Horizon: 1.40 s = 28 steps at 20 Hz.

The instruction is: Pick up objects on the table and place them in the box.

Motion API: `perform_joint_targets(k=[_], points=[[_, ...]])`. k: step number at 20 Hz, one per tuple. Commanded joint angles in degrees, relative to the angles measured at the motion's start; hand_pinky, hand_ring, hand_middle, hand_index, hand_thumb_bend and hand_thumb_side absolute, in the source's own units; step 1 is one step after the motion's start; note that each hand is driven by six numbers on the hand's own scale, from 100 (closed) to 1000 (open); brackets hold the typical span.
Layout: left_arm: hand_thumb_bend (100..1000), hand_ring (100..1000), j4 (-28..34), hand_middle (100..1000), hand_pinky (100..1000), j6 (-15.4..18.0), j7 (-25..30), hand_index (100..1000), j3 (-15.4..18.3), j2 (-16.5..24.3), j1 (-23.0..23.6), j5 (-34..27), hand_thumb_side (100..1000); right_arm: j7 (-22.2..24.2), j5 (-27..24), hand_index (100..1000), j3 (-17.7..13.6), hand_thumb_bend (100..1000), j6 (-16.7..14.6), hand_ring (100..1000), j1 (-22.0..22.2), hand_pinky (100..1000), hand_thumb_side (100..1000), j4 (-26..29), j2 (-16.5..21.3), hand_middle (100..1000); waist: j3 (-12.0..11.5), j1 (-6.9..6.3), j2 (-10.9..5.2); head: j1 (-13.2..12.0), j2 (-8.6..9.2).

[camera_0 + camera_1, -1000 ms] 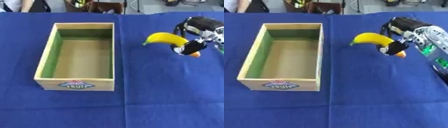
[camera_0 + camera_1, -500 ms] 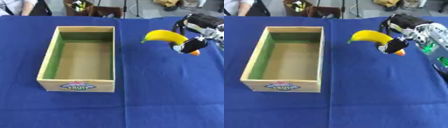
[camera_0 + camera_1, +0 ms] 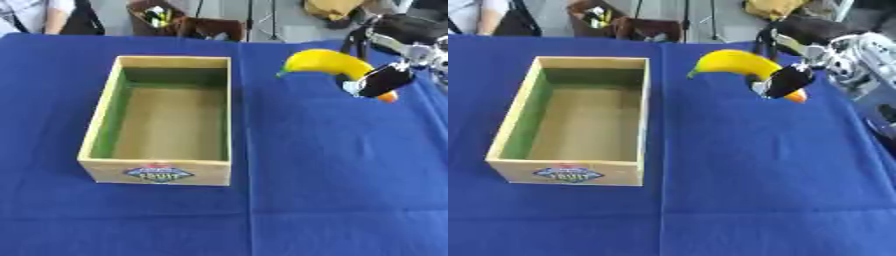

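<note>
A blue cloth (image 3: 332, 190) covers the tabletop, with faint fold lines crossing it. A wooden box (image 3: 163, 171) with green inner walls and a fruit label on its near end stands on the left, nothing inside it. The right hand (image 3: 785, 80) comes in from the upper right, its fingers curled round a yellow banana (image 3: 732, 62) held in the air above the cloth, to the right of the box. Something small and orange (image 3: 797, 97) shows just under the hand. Beyond the far edge lie a grey floor, bags and stand legs.
</note>
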<state>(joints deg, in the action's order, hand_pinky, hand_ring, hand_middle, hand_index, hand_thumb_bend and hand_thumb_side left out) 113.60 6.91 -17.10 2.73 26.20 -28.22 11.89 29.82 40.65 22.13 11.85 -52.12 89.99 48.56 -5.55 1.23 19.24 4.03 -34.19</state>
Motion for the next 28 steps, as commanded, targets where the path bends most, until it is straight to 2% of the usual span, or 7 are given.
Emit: perform_joint_targets(k=[1,8,28], points=[[100,811,1.0,907,662,0.0,0.1,1000,0.3,1.7,-0.3,-0.1,1000,0.5,-0.2,451,-0.3,100,-0.1,799,-1.8,798,352,1.2,0.6,380,-0.2,0.08,-1.61,0.2,-0.15],[100,811,1.0,906,661,0.0,0.0,1000,0.3,1.7,-0.4,-0.1,1000,1.1,-0.3,447,0.1,100,0.1,798,-3.6,798,356,1.4,-0.9,375,-0.7,0.78,-1.84,0.2,0.02],[100,811,1.0,905,661,0.4,-0.1,1000,0.2,1.4,-1.6,-0.2,1000,1.9,0.1,439,1.3,100,0.2,794,-10.5,792,362,-1.3,-8.2,362,-3.6,1.84,-1.03,2.0,0.7]])
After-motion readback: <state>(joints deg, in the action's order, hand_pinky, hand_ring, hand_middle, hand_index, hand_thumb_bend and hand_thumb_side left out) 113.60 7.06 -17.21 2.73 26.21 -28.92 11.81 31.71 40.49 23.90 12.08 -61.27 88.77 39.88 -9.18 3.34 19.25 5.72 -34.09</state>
